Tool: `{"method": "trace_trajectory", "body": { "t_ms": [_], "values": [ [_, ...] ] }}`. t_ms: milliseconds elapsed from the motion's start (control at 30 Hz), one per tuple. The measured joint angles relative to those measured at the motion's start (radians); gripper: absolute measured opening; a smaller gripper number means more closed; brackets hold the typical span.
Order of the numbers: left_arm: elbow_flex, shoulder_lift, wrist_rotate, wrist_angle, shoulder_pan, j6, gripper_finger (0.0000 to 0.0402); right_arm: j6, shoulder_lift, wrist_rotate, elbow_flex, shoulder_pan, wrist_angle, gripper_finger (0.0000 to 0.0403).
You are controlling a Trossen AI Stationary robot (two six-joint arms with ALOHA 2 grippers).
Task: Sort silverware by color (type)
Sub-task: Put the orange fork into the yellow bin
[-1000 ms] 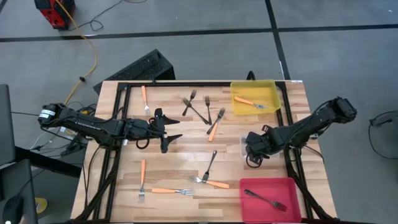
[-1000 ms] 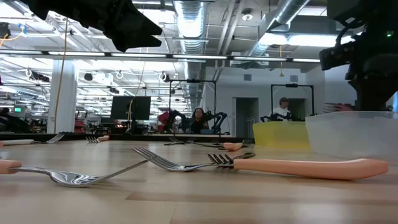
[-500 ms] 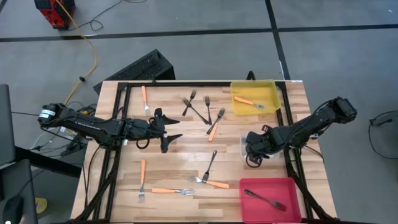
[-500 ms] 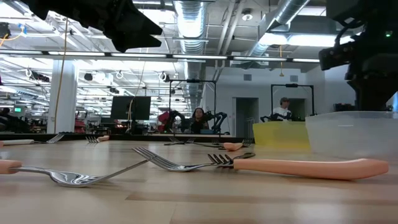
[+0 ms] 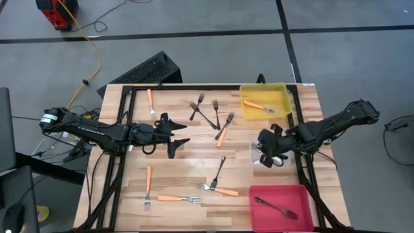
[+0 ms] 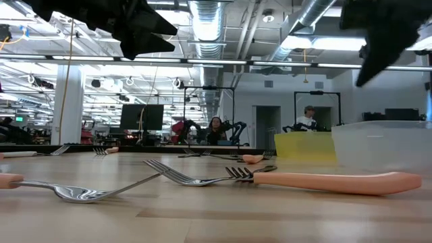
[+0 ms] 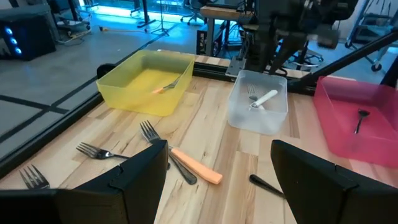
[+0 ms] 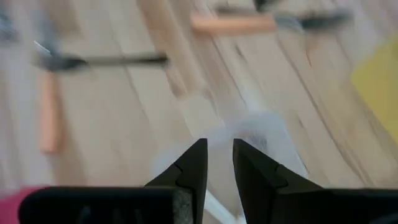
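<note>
Silverware lies scattered over the wooden counter (image 5: 187, 165) in the high view: an orange-handled fork (image 5: 149, 101) near the far left corner, a cluster of dark forks (image 5: 206, 114) mid-counter with another orange fork (image 5: 224, 132) beside them, and more orange and dark forks (image 5: 217, 176) along the near side. A yellow bin (image 5: 264, 101) holds one orange fork, a red bin (image 5: 281, 206) one dark fork. The left gripper (image 5: 182, 134) hovers over the counter's left-centre, fingers spread wide and holding nothing. The right gripper (image 5: 268, 150) sits above the clear bin (image 5: 259, 155) between the yellow and red ones.

The low view shows a silver-tined fork (image 6: 81, 192) and an orange-handled fork (image 6: 331, 180) lying close to the lens, details the overhead misses; people sit in the room behind.

The left wrist view reveals a pale fork (image 7: 263, 98) lying inside the clear bin.

The right wrist view, blurred, shows its fingers (image 8: 194, 168) nearly together with a narrow gap, empty, above the clear bin. No writing is readable anywhere.
</note>
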Motion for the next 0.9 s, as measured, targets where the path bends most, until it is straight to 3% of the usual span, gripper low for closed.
{"method": "trace_trajectory", "body": {
  "t_ms": [133,467,767,900],
  "values": [
    [0.0,0.0,0.017,0.0,0.0,-0.017,0.0272,-0.086,-0.061,0.0,0.0,0.012,0.136,0.0103],
    [0.0,0.0,0.042,0.0,0.0,-0.079,0.0272,-0.475,-0.149,-0.001,0.0,0.063,0.516,0.0103],
    [0.0,0.0,0.086,-0.002,0.0,-0.087,0.0272,-0.57,-0.242,0.0,0.0,0.029,0.533,0.0103],
    [0.0,0.0,0.046,-0.053,0.0,-0.065,0.0272,-0.571,-0.252,0.0,0.0,0.032,0.508,0.0103]
  ]
}}
